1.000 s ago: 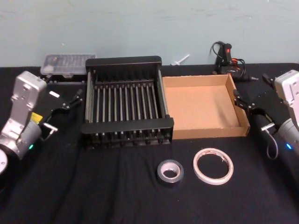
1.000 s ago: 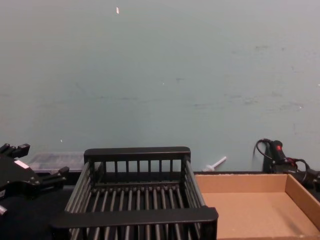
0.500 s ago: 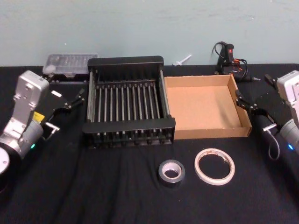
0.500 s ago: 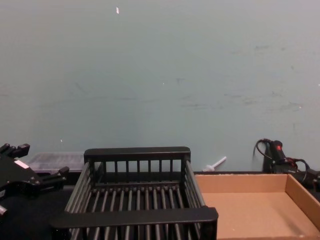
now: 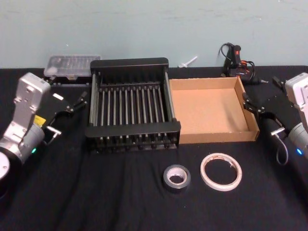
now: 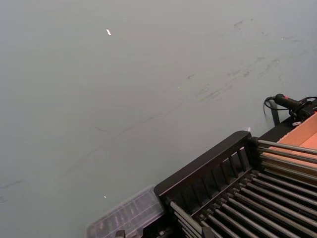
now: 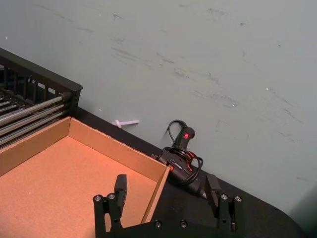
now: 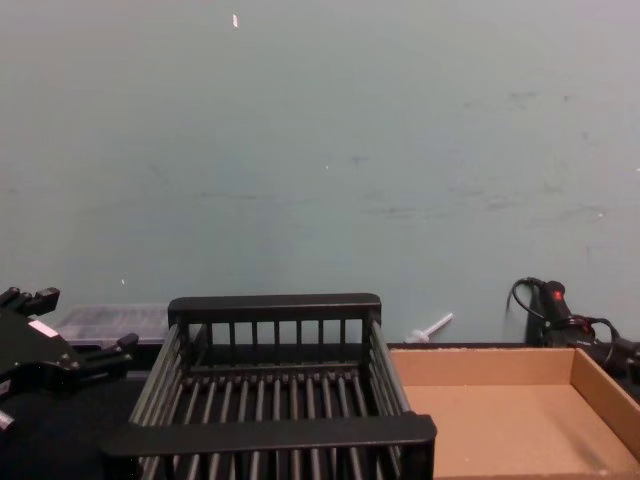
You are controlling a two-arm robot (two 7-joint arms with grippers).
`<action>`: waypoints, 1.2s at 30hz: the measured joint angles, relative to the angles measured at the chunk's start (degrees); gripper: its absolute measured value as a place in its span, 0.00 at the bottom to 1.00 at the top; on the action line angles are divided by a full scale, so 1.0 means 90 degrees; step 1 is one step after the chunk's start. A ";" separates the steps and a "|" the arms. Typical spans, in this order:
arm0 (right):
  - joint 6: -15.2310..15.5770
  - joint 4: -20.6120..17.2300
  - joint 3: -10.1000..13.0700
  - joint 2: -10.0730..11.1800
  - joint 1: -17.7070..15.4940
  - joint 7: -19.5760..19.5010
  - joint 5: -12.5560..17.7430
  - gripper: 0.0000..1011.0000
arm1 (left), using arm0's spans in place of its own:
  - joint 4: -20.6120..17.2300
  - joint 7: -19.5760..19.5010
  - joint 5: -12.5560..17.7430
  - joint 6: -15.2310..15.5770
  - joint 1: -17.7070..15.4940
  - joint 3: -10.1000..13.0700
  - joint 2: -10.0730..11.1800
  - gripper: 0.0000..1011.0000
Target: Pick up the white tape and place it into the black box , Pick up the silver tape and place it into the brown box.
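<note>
The white tape (image 5: pixel 204 174) lies flat on the black cloth near the table's front, right of centre. Just left of it lies the silver tape (image 5: pixel 176 188). Behind them stand the black box (image 5: pixel 129 62) and, touching its right side, the brown box (image 5: pixel 211 115); nothing lies in either. My left gripper (image 5: pixel 67 94) hovers open left of the black box (image 8: pixel 272 306) and shows at the chest view's lower left (image 8: pixel 80 322). My right gripper (image 5: pixel 262 92) is open beside the brown box's right wall, its fingers (image 7: pixel 120 187) spread over that box's far corner (image 7: pixel 158 173).
A clear plastic case (image 5: pixel 72 65) sits behind my left gripper at the table's back edge. A black glue gun with cables (image 5: pixel 236 60) and a small white piece (image 5: pixel 188 61) lie behind the brown box. A pale green wall closes the back.
The head view has shifted a little to one side. The tapes, the boxes and both grippers stay where they were.
</note>
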 joint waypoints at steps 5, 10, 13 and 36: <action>-0.0001 0.0000 0.0006 -0.0003 -0.0001 0.0005 0.0000 0.99 | 0.0000 0.0000 0.0000 0.0000 0.0000 0.0000 0.0000 0.99; -0.0003 -0.0059 0.0081 -0.0041 -0.0049 0.0111 -0.0020 0.99 | 0.0000 0.0000 0.0000 0.0000 0.0000 0.0000 0.0000 0.99; 0.0002 -0.0108 0.0110 -0.0051 -0.0086 0.0158 -0.0026 0.99 | 0.0000 0.0000 0.0000 0.0000 0.0000 0.0000 0.0000 0.99; 0.0762 -0.1675 0.0583 0.0104 -0.1302 0.0604 0.0470 0.99 | 0.0000 0.0000 0.0000 0.0000 0.0000 0.0000 0.0000 0.99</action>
